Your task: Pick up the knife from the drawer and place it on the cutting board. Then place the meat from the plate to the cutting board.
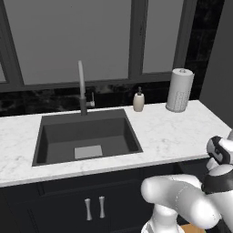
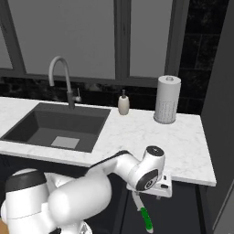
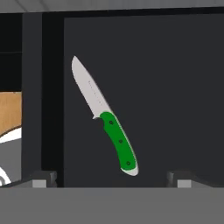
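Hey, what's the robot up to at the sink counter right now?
The arm is reaching down below the counter's edge, right of the sink, toward a green-handled knife lying in a dark drawer. In the hand view the gripper hangs over the knife with its fingertips spread wide, one on each side, not touching it. The knife has not been picked up yet.

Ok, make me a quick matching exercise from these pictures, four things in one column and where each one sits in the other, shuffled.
Things:
1. knife
2. paper towel roll
3. soap bottle
4. faucet

Places:
A. behind the sink basin
B. far right of the counter, by the wall
C. between the sink and the towel roll
D. lying in the black drawer

Pairs: 1-D, 2-B, 3-C, 4-A
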